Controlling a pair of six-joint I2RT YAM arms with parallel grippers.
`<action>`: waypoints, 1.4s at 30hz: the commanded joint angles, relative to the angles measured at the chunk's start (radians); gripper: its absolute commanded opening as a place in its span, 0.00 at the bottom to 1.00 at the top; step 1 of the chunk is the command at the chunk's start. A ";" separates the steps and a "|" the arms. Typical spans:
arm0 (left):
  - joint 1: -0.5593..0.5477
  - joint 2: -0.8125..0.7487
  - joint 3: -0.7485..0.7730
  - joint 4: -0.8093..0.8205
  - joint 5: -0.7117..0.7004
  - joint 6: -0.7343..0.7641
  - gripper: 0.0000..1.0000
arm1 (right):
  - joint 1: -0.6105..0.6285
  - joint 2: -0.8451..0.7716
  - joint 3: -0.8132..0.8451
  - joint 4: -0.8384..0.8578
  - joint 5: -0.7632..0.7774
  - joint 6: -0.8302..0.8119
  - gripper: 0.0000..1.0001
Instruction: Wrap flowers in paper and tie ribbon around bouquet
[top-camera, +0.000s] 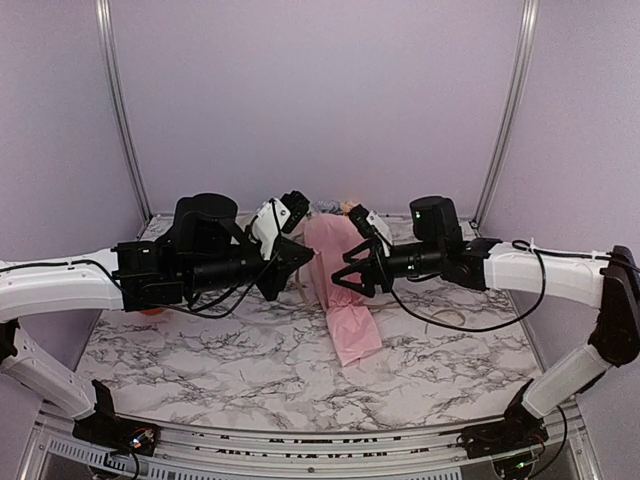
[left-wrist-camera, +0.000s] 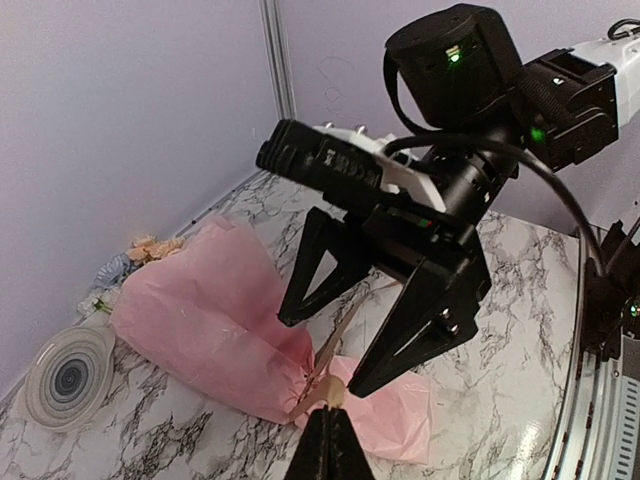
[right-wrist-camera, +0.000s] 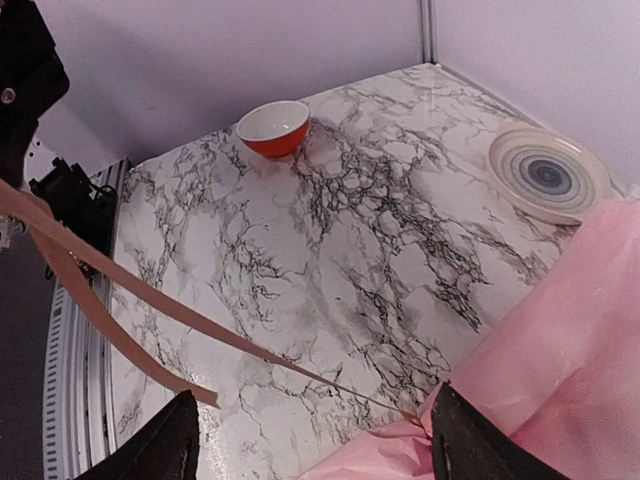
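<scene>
left gripper (left-wrist-camera: 325, 430) sat nearest the lens in the left wrist view, fingers pinched tight together on the ribbon (right-wrist-camera: 150, 300). one tan strand ran from it down to the waist of the bouquet (top-camera: 350, 325), the other hung loose. right gripper (top-camera: 342, 273) hung just over that waist with fingers spread wide, one on each side, holding nothing. couldn't tell if the tips touched the paper (left-wrist-camera: 200, 310).

bouquet lay on the table (top-camera: 200, 370), mid-field between the two arms, a bit toward the back. plate (right-wrist-camera: 545, 175) was just beside its wide end. bowl (right-wrist-camera: 273, 125) was well apart on the left side.

progress, judged from how things lay: wrapping looked done. flowers (left-wrist-camera: 150, 247) were inside the pink cone, with only the heads poking out. ribbon had reached the narrow part, but no knot or bow showed, and whether it went fully around was hidden under the paper. so the tying was left: loop, cinch, knot. a thin tan loop lay loose on the table to the right.

orientation: long axis ran far-to-near on the table, leaning slightly right at the near end. wide end with the flowers pointed at the back wall, and the crumpled stem end pointed toward the arm bases. it lay flat on its side, not upright.
</scene>
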 joint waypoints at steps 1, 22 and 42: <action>-0.005 -0.032 0.033 -0.006 -0.047 0.011 0.00 | -0.004 0.157 0.133 0.085 -0.141 -0.129 0.74; -0.005 -0.085 -0.013 -0.033 -0.134 0.062 0.00 | -0.039 0.354 0.135 0.209 -0.186 -0.030 0.06; 0.042 0.263 -0.311 0.274 0.263 0.051 0.60 | -0.086 0.320 0.069 0.317 -0.190 0.021 0.00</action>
